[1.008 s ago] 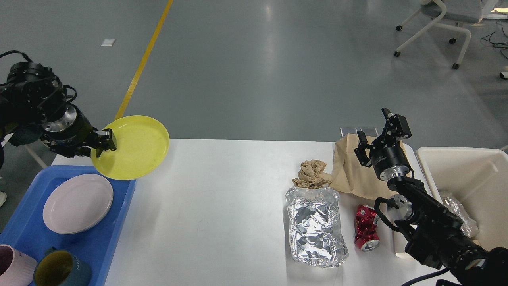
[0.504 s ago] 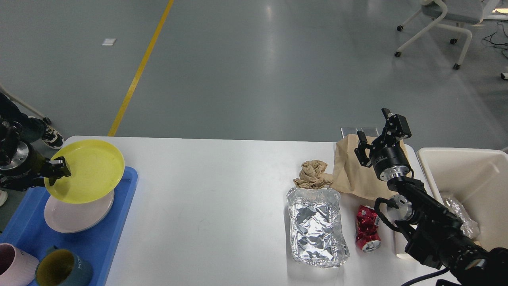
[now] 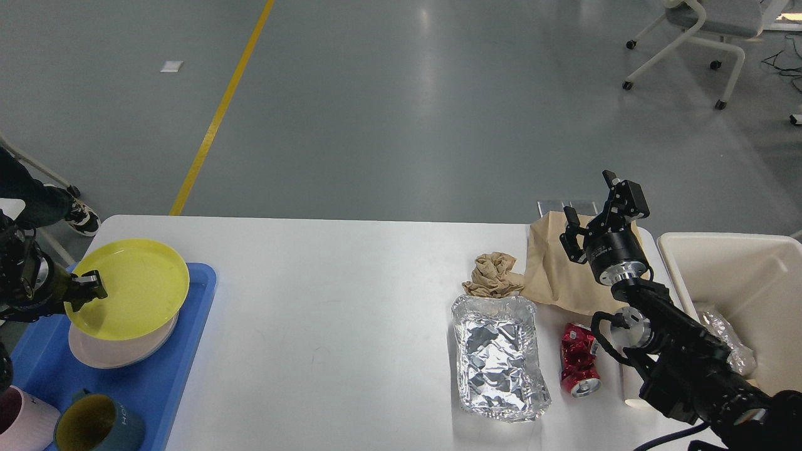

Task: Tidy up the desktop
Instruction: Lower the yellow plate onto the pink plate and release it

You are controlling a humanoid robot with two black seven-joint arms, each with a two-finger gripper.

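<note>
The white desktop [image 3: 338, 300] fills the middle of the head view. My left gripper [image 3: 88, 286] is shut on the left rim of a yellow plate [image 3: 135, 288] and holds it just over a pale pink plate [image 3: 113, 352] in the blue tray [image 3: 156, 388]. My right gripper [image 3: 595, 210] is open and empty, raised above a brown paper bag [image 3: 554, 275] at the table's far right. A crumpled brown paper ball [image 3: 495, 274], a foil container [image 3: 498, 357] and a crushed red can [image 3: 579, 360] lie on the desktop.
A cream-white bin [image 3: 745, 263] stands at the right edge with crumpled plastic inside. A pink mug [image 3: 19, 426] and a dark blue mug with a yellow inside [image 3: 94, 426] stand in the tray's near end. An office chair [image 3: 695, 37] is far back right.
My left gripper has carried the yellow plate left and down, from above the table's back left corner to just over the pink plate in the tray. The right arm has not moved.
</note>
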